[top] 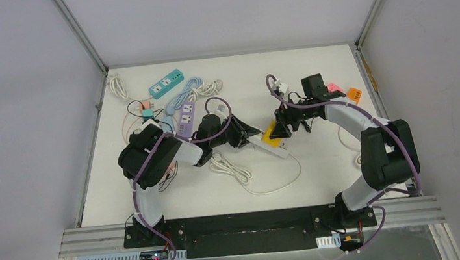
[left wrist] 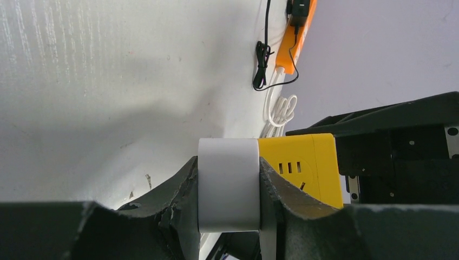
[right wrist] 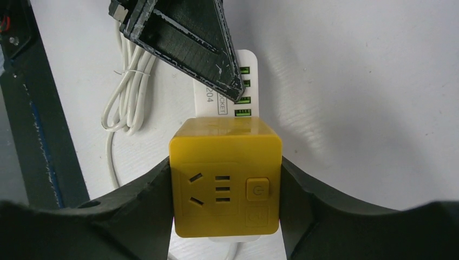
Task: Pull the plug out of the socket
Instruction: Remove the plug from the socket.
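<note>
Yellow cube plug (right wrist: 225,179) sits in the white power strip (left wrist: 228,184) on the table (top: 313,75); we judge it rigid, light, smooth-sided, best squeezed on flat flanks. Our right gripper (right wrist: 226,187) clamps those flanks; our left gripper (left wrist: 229,200) clamps the strip.

The light is bright and even, from above; the white table (top: 313,75) looks nearly overexposed in the top view, with only soft, short shadows under the arms (top: 152,155). In the left wrist view the dark fingers (left wrist: 173,216) close to the lens are slightly blurred, while the yellow cube (right wrist: 224,179) in the right wrist view is sharp
</note>
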Controlling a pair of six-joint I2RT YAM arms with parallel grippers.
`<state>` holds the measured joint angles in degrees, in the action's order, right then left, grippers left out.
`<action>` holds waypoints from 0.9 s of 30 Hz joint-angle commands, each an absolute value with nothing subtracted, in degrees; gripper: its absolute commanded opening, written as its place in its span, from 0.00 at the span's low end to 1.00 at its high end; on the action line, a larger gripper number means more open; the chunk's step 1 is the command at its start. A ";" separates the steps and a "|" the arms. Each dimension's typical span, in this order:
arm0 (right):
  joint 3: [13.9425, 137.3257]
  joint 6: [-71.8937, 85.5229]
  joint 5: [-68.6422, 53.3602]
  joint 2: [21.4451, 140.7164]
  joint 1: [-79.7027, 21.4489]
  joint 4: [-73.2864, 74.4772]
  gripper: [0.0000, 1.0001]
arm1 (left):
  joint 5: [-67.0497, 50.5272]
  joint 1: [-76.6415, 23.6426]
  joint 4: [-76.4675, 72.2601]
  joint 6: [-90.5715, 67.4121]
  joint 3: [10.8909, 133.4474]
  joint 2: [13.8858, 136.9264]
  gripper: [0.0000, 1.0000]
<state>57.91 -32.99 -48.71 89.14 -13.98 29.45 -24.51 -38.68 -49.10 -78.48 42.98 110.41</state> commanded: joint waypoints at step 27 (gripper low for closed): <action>56.81 -26.98 -55.50 84.64 -12.39 27.57 0.00 | -22.88 -38.94 -40.87 -71.01 44.28 107.24 0.00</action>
<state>56.23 -29.41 -50.46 85.52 -12.23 29.93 -24.56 -39.00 -44.29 -75.09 43.48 109.56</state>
